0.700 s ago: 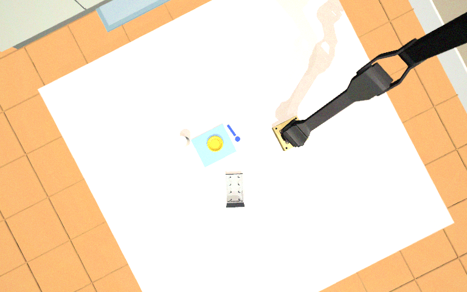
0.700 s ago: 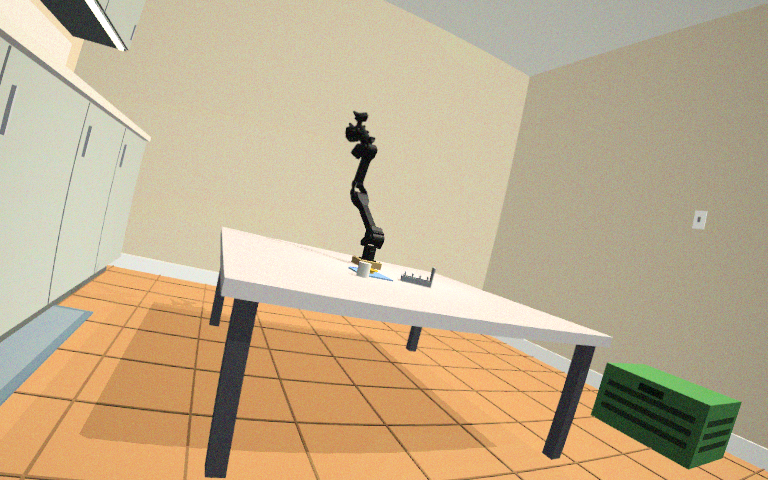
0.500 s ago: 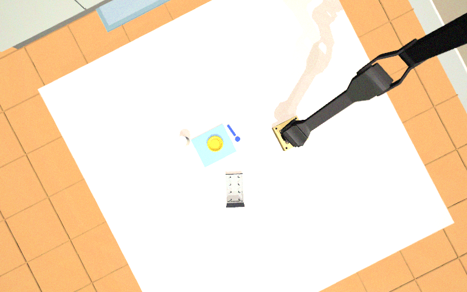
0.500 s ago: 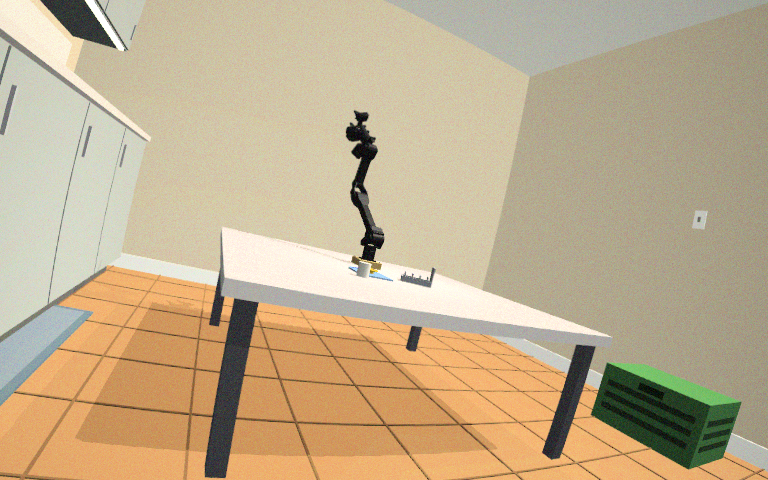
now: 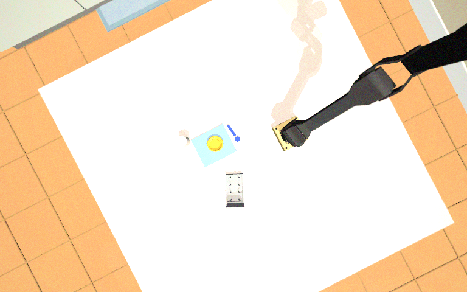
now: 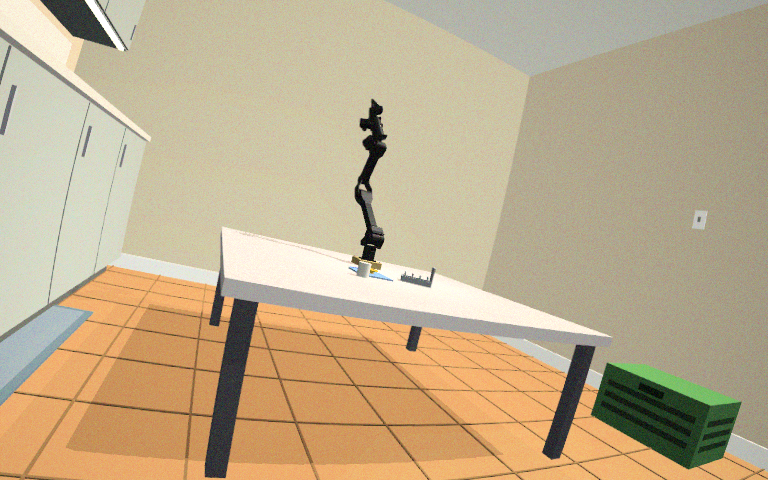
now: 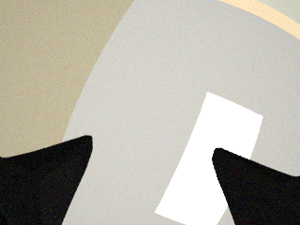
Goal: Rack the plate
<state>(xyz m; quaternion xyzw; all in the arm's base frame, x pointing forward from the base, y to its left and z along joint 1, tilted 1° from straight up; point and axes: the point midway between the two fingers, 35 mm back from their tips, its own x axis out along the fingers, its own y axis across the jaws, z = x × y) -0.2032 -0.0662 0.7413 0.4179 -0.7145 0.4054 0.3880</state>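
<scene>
So the surface (image 5: 309, 213) was a big white square, and my arm (image 6: 368, 192) was reared almost straight up off its base, way above everything. My gripper (image 7: 156, 150) was pointed at the ceiling, fingers spread wide with nothing between them. All the wrist view gave me was grey ceiling, a bright white panel and a bit of wall. Zero view of anything I actually needed.

The dish rack (image 5: 235, 189) sat toward the middle of the surface, its long axis running roughly toward and away from the near edge in the top view, rails along that length. Next to it, a pale blue mat (image 5: 203, 152) with the yellow plate (image 5: 214, 143) lying flat on it, just beyond the rack's far end and well apart from my base.

The bit that mattered: the plate was far below the gripper and off to the side of the base, so I figured the whole arm had to fold down and swing over toward the mat before any grab. The plate being round, it had no long axis to line up with. It was the rack rails I'd need to match later.

Smaller stuff: a white cup (image 5: 184, 136) beside the mat, and a little blue stick-with-a-knob thing (image 5: 233, 132) on the mat's other side. Couldn't tell what that was. In the side view the plate was hidden behind the cup, and the rack slots were too tiny to count.
</scene>
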